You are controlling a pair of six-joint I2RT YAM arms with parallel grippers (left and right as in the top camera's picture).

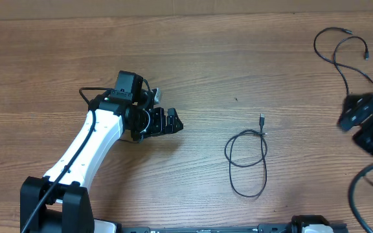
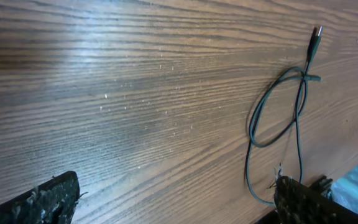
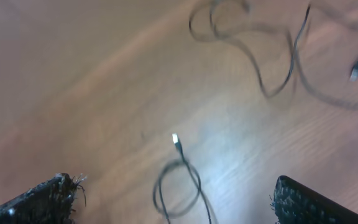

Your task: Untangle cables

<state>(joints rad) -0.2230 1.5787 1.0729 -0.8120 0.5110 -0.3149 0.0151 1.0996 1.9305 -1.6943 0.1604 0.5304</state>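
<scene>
**Op:** Since both are showing jaws wide apart, I'm calling the left gripper (image 1: 173,122) and right gripper (image 1: 353,114) empty.

**Eng:** Where are the cables lying?

**Op:** Short cable (image 2: 302,77) is lying flat on the table (image 1: 109,52), right of centre. It's crossing itself in one loop, with the plug (image 1: 262,120) pointing at the far edge. Long cable (image 1: 316,43) is sprawling at the far right, well apart from it. Right wrist view is blurring, so no detail from there.

**Eng:** Handling?

**Op:** I'm expecting both to be light, limp and thin, probably sliding easily on wood, so pushing is likely just bunching them. I'm thinking of pinching the short one just behind the plug, low to the table, then dragging that end out through the loop.
</scene>
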